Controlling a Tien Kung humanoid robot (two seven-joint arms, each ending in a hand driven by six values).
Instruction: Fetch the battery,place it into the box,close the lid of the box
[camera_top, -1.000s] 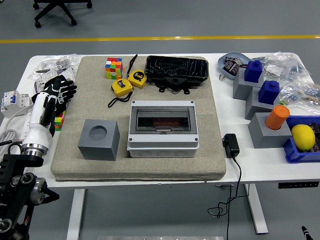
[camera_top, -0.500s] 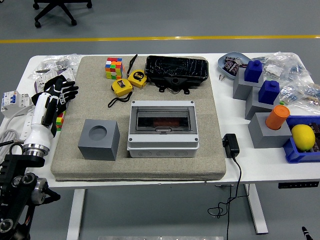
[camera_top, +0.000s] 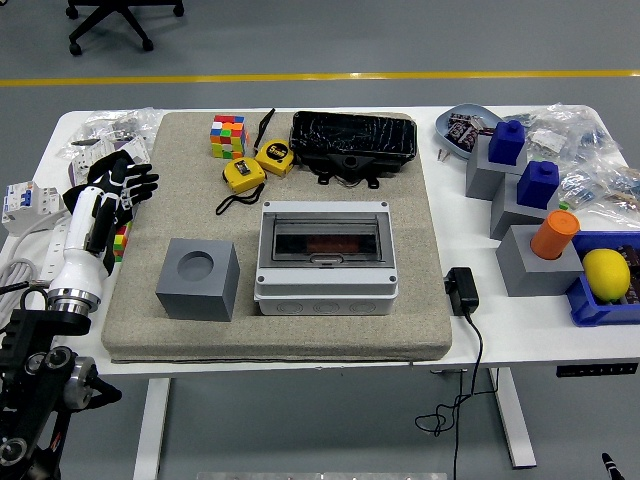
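The grey plastic box (camera_top: 325, 256) with a closed smoky see-through lid (camera_top: 324, 238) sits mid-mat on the beige felt mat (camera_top: 200, 330), a dark reddish object dimly visible under the lid. Just left stands a grey cube with a round recess (camera_top: 197, 279). Well apart, over the mat's left edge, the left hand (camera_top: 115, 190) hovers with black fingers (camera_top: 140, 180) spread, empty

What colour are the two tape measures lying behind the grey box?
Yellow with black faces: tape measures and, clearest in the head view.
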